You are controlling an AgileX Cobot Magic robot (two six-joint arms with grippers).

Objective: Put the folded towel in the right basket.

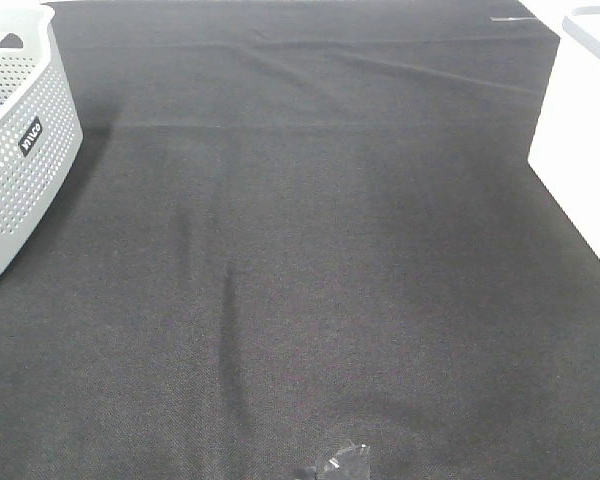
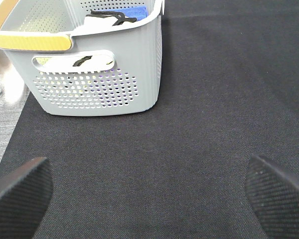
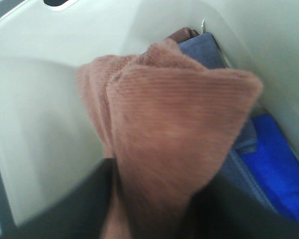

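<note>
In the right wrist view, my right gripper [image 3: 154,211] is shut on a pinkish-brown folded towel [image 3: 174,129]. It holds the towel inside the right basket, whose pale inner wall [image 3: 35,124] curves around it. The towel hangs over blue cloths [image 3: 276,169] lying in that basket. In the high view the right basket [image 1: 580,120] stands at the far right edge; the towel and right gripper do not show there. My left gripper [image 2: 149,196] is open and empty over the black cloth, its fingers [image 2: 20,194] spread wide.
A grey perforated basket [image 1: 20,150] stands at the far left; it also shows in the left wrist view [image 2: 99,74], with a yellow handle and dark, white and blue cloths inside. A black tablecloth [image 1: 300,260] covers the table.
</note>
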